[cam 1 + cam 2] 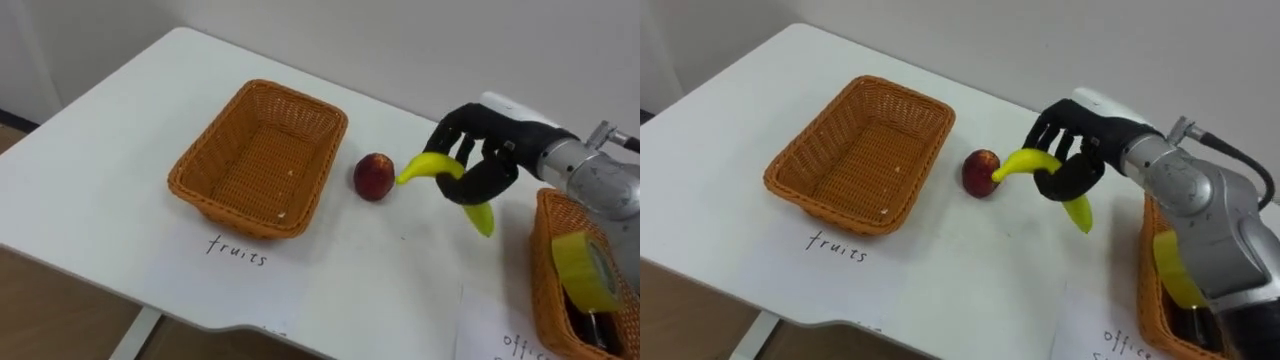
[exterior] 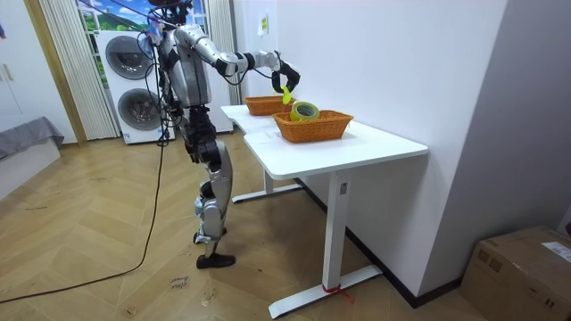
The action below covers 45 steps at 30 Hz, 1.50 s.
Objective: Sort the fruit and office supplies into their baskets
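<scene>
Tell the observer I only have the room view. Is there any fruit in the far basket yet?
Observer: No, the fruits basket holds no fruit.
Operator: Any fruit left on the table?
Observer: One red fruit lies on the table just right of that basket, not touching it.
Operator: How is the banana held?
Observer: The right hand has its fingers curled round the middle, with both ends sticking out.

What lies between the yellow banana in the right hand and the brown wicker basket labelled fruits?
A round red fruit lies on the white table beside the wicker basket, right on that way. The right hand holds the yellow banana above the table, so it could probably pass over.
</scene>
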### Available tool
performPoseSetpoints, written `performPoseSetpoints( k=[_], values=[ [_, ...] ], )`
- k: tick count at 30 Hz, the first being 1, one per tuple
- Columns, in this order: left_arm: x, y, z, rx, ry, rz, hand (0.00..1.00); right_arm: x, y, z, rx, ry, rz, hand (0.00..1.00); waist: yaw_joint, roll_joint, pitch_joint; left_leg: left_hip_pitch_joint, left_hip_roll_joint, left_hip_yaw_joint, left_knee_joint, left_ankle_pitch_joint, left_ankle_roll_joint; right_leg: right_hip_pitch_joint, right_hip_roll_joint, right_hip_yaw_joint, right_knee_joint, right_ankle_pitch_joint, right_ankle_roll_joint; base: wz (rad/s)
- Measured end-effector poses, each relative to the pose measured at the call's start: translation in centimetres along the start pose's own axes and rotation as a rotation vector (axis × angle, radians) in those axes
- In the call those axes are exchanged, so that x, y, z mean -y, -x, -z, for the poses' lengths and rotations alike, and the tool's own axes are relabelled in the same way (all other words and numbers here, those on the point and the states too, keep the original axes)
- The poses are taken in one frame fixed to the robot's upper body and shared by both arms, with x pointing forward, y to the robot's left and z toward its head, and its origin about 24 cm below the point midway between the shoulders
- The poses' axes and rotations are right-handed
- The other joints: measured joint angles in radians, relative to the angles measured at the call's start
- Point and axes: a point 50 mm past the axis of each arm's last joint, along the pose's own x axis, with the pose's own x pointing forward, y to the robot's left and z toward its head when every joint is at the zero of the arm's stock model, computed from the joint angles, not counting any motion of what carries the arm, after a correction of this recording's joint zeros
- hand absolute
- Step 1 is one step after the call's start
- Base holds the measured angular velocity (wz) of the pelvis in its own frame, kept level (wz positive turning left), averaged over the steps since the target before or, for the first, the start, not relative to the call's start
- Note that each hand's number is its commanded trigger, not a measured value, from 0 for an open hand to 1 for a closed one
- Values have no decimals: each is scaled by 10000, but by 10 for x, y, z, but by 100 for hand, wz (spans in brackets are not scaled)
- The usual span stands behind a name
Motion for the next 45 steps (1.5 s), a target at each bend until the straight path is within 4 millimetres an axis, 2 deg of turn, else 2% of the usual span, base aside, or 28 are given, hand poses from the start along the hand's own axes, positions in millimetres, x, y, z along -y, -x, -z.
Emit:
performPoseSetpoints(
  k=[3, 6, 13, 19, 22, 24, 28, 30, 32, 35, 38, 45],
  values=[
    [0, 0, 0, 3, -88, -93, 0, 4, 1, -6, 285, 56, 519, 100, 167, 58, 41, 60, -2, 15, -50, 3, -2, 32, -2, 2, 6, 0, 0, 0],
    [1, 0, 2, -40, -96, -57, 0, 7, 1, -11, 527, 115, 892, 100, 291, 60, 43, 121, -13, 27, -149, 26, -1, 65, 1, 30, -1, 0, 1, 0],
    [11, 2, 6, -344, -199, 272, 0, 20, -6, -27, 1145, -125, 1929, 100, 336, 84, 59, 183, -25, -83, -184, 26, -1, 162, 9, 17, -24, -7, 11, 3],
    [15, 3, 9, -386, -488, 366, 0, 26, -7, -37, 1598, -463, 2948, 100, 789, 155, 45, 183, -25, -103, -169, 24, -1, 165, 5, -88, -25, -7, 11, 1],
    [17, 4, 13, -487, -482, 463, 0, 23, -9, -42, 1831, -834, 3330, 100, 901, 275, 8, 185, -34, -130, -178, 25, -1, 180, -3, -116, -25, -8, 12, 1],
    [18, 6, 14, -479, -559, 536, 0, 20, -11, -46, 1964, -1132, 3589, 100, 978, 339, 10, 175, -51, -292, -175, 32, -11, 222, -11, -227, -22, -15, 24, 10],
    [21, 8, 15, -481, -716, 596, 0, 9, -16, -55, 2179, -1110, 3561, 100, 1125, 320, -2, 217, -58, -358, -183, 44, -32, 319, -8, -335, -18, -50, 71, 10],
    [24, 10, 12, -337, -781, 649, 0, 2, -21, -67, 2500, -1104, 3586, 100, 1149, 303, -10, 231, -55, -378, -184, 50, -41, 340, -4, -359, -16, -54, 76, 2],
    [24, 10, 11, -267, -779, 639, 0, -1, -23, -74, 2692, -1083, 3618, 100, 1344, 287, -10, 241, -56, -387, -182, 50, -41, 359, -5, -386, -17, -54, 76, 3],
    [23, 10, 10, -261, -787, 611, 0, -2, -26, -82, 2934, -1096, 3776, 100, 1386, 235, 14, 249, -100, -588, -161, 51, -40, 464, -27, -612, -24, -53, 77, 18],
    [22, 10, 9, -200, -863, 582, 0, -3, -26, -85, 3082, -990, 3898, 100, 1628, 232, 18, 242, -129, -678, -163, 51, -38, 489, -39, -645, -26, -58, 85, 11],
    [24, 12, 16, -380, -960, 778, 0, -5, -28, -93, 3337, -884, 3883, 100, 1671, 240, 24, 182, -185, -834, -185, 72, -17, 491, -69, -708, -29, -69, 105, 5]
  ],
)
